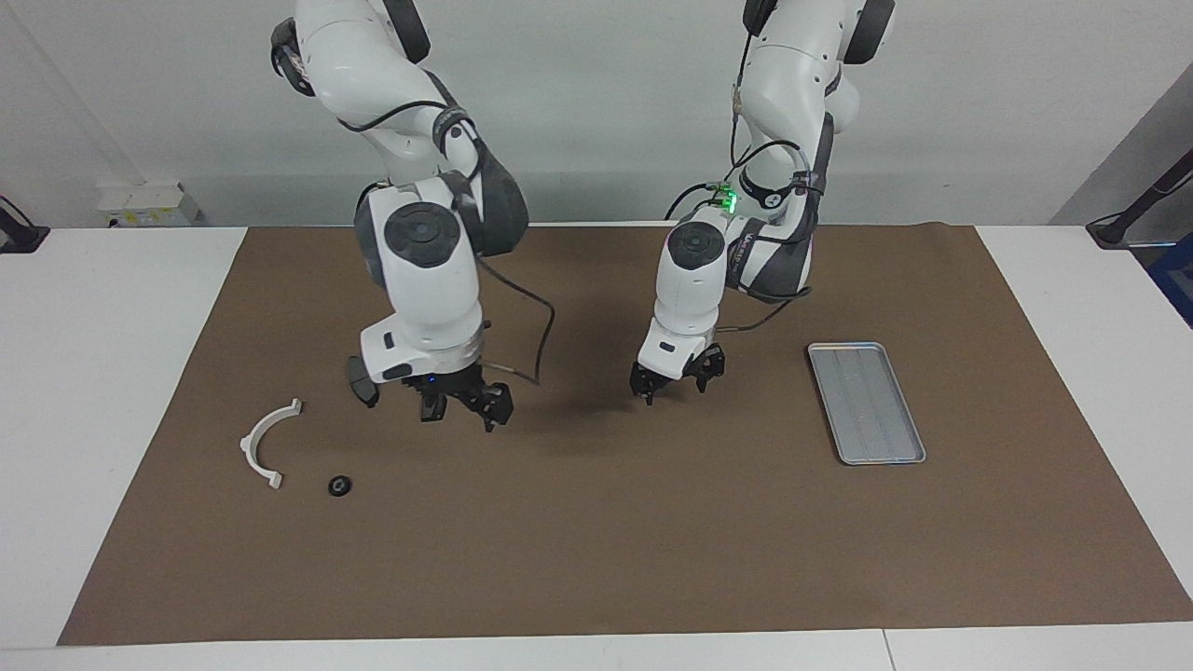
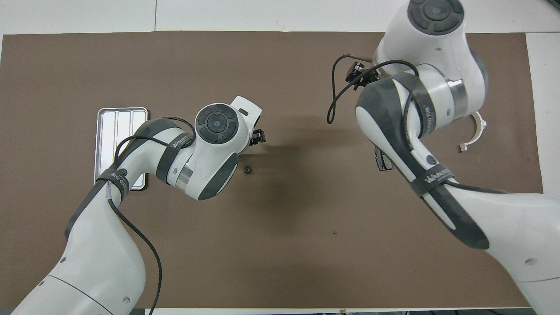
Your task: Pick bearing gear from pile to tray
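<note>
One bearing gear (image 1: 339, 486), small, black and round, lies on the mat beside the white arc (image 1: 266, 443) of the pile. Another small black round piece (image 2: 247, 169) lies mid-mat, apart from the pile. My right gripper (image 1: 461, 403) hangs open and empty over the pile's dark plates; one plate (image 1: 362, 387) shows beside it and the other is hidden. My left gripper (image 1: 678, 380) is open and empty over the middle of the mat, close to the lone black piece. The silver ribbed tray (image 1: 867, 401) lies toward the left arm's end with nothing in it.
A brown mat (image 1: 596, 559) covers most of the white table. In the overhead view the right arm covers most of the pile, leaving the end of the arc (image 2: 477, 127) and a plate's edge (image 2: 379, 159) showing.
</note>
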`<action>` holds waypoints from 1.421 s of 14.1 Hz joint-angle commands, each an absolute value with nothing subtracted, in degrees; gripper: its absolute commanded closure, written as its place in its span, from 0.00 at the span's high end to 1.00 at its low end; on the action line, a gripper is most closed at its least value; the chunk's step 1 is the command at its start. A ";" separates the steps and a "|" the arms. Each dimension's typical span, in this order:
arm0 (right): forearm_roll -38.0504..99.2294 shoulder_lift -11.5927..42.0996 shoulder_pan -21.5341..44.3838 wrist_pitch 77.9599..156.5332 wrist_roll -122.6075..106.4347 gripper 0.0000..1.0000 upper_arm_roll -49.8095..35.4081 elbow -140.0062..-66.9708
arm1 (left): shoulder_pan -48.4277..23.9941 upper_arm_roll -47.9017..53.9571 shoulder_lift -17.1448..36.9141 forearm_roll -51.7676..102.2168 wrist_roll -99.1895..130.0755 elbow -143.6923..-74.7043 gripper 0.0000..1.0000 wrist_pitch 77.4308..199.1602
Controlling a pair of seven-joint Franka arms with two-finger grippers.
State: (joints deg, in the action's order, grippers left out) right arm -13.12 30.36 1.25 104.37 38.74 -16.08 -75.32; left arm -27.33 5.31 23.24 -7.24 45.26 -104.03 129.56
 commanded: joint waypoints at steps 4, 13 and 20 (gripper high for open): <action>-13.89 25.50 -11.06 117.30 18.30 1.00 -17.14 -89.61 | -28.91 5.36 21.80 -5.80 45.62 -108.98 0.96 130.52; -14.59 28.91 -16.26 130.60 13.88 1.00 -16.79 -96.86 | -29.62 6.33 20.66 -2.72 45.18 -111.96 0.93 130.25; -15.29 32.34 -16.44 132.45 26.36 1.00 -16.61 -96.68 | -29.27 6.77 17.15 1.22 40.79 -115.13 0.91 129.99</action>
State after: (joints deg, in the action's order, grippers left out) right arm -13.19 31.73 -15.82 131.47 23.06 -15.91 -96.26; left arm -29.06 7.09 20.95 -0.82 43.13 -111.59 129.59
